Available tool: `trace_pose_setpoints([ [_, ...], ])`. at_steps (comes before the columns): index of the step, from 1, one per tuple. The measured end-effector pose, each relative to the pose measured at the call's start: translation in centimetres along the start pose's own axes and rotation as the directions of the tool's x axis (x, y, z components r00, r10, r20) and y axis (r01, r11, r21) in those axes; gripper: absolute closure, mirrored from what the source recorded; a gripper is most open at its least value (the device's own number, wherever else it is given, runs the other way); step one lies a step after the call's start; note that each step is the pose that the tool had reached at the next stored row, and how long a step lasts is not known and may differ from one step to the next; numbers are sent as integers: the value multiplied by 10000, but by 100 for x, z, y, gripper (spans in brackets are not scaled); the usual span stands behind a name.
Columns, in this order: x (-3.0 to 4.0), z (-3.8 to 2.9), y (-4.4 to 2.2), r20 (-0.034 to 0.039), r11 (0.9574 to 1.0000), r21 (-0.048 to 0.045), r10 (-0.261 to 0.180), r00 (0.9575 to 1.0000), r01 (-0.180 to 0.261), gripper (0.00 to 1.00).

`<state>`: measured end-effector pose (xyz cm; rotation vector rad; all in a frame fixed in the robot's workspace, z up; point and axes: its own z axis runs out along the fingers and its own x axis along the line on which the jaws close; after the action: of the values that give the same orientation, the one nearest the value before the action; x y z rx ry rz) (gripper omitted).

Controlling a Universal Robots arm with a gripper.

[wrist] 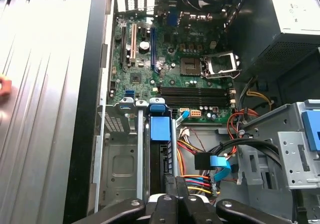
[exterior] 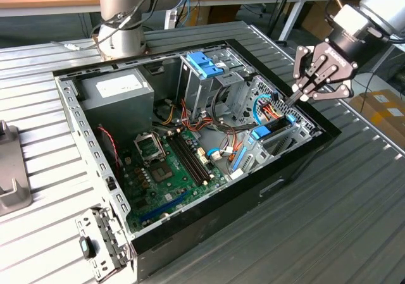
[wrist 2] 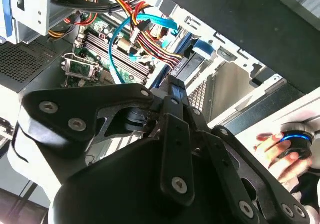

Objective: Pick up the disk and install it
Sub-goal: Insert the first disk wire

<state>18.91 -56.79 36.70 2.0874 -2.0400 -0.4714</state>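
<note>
Here disk (wrist: 161, 149) upright in bay, tool (exterior: 302, 95) shut empty near its edge.

An open case (exterior: 297, 164) is laid on the ribbed tabletop (exterior: 354, 221); a motherboard (exterior: 168, 170) is seen inside; a power supply (exterior: 117, 91) is mounted beside a cage (exterior: 205, 81).

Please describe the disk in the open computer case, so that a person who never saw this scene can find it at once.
Start at the open computer case on the ribbed metal table. Go to its side on the exterior view's right, where the gripper reaches in. The disk stands on edge in a metal bay there, dark with a light-blue frame, unlike the blue-handled carrier atop the tall drive cage.
</note>
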Motion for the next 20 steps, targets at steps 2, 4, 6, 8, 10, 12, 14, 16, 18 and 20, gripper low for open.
trace_pose_setpoints([
  [2,0,-2,0,-4,10000,15,-1,10000,1,89],
  [4,0,0,-1,-15,9996,269,-23,10000,23,89],
  [6,0,3,-1,-32,9975,697,-59,10000,62,89],
  [8,1,5,-2,-43,9953,960,-82,10000,86,89],
  [10,1,6,-3,-56,9923,1235,-105,9999,111,89],
  [12,1,7,-3,-71,9884,1514,-129,9999,138,89],
  [14,1,9,-4,-96,9802,1972,-167,9998,182,89],
  [16,1,10,-4,-110,9750,2213,-185,9998,205,89],
  [18,2,13,-4,-131,9662,2567,-213,9997,239,89],
  [20,2,13,-5,-136,9641,2645,-220,9997,248,89],
])
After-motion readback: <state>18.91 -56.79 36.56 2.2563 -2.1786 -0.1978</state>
